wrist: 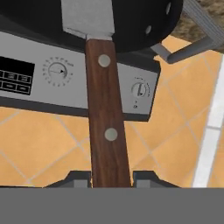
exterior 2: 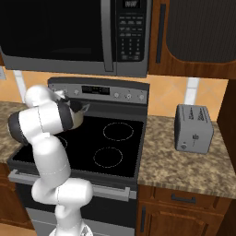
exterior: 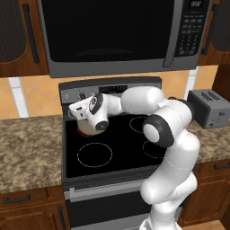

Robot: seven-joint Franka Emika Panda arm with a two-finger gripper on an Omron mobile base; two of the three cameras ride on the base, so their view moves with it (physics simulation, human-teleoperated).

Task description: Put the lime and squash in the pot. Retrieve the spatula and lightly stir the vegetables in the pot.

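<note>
Two dark fingertips of the gripper (wrist: 111, 177) clamp the spatula (wrist: 105, 127) by its riveted brown wooden handle. Its flat grey metal blade reaches into the dark round pot (wrist: 131, 22), against the stove's grey control panel (wrist: 39, 74) and orange tiled wall (wrist: 175, 127).

The spatula (wrist: 107, 131) had a dark-brown wooden handle with two pale rivets and a flat grey blade. The pot (wrist: 131, 22) was dark inside. The stove (exterior: 108, 148) top was black with thin white burner rings, its panel (wrist: 65, 83) grey. The desk (exterior: 27, 148) was speckled brown. The toaster (exterior 2: 193, 128) was grey, the arm (exterior: 175, 148) white with dark joints, the wall (wrist: 43, 144) orange-tiled.
</note>
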